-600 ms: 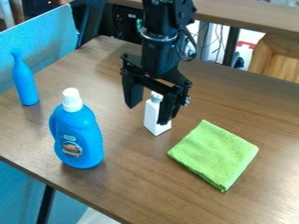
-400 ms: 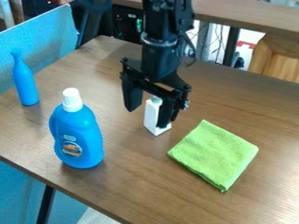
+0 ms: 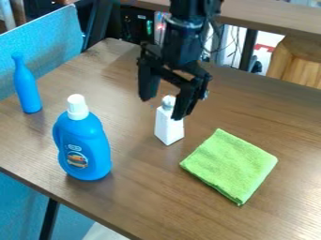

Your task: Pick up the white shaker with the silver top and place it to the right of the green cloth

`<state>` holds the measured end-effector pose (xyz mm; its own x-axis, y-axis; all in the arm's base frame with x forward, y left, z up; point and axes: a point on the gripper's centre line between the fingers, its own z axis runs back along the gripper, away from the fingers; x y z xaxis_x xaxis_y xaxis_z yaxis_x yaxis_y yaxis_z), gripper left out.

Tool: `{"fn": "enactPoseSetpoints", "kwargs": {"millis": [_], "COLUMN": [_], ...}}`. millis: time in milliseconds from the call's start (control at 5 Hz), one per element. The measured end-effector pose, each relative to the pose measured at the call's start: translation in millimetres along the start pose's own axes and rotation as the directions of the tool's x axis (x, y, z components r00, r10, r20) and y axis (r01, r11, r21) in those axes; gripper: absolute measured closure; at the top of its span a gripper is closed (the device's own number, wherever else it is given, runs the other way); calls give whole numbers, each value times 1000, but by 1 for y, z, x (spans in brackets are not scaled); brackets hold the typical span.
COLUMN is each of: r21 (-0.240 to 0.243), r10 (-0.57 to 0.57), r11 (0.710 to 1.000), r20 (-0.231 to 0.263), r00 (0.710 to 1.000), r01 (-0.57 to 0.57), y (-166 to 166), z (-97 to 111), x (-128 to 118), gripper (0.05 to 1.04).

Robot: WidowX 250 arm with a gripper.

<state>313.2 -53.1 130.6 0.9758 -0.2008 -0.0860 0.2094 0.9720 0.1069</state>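
See the gripper (image 3: 163, 108) with fingers spread apart over the table (image 3: 144, 201), at the white bottle's (image 3: 169, 127) upper part, perhaps touching. Find that bottle upright between jug (image 3: 87, 136) and cloth (image 3: 230, 166). Note on the jug a label (image 3: 77, 160) with orange-centred badge and small print, too blurred to read.

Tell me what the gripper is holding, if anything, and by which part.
Nothing is held: the gripper is open, by the upright white bottle.
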Motion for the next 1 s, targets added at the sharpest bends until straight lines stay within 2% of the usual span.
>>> {"fn": "enactPoseSetpoints", "kwargs": {"millis": [200,400,800,1000], "r21": [10,36,39,30], "r10": [-22,-13,-12,-14], "r11": [1000,999,999,999], "r20": [-7,-84,-161,-184], "r00": [1000,996,987,983], "r01": [23,16,19,20], "y": [4,16,27,28], "z": [-1,-9,-17,-22], "x": [7,12,26,28], "gripper": [79,79,79,79]}}
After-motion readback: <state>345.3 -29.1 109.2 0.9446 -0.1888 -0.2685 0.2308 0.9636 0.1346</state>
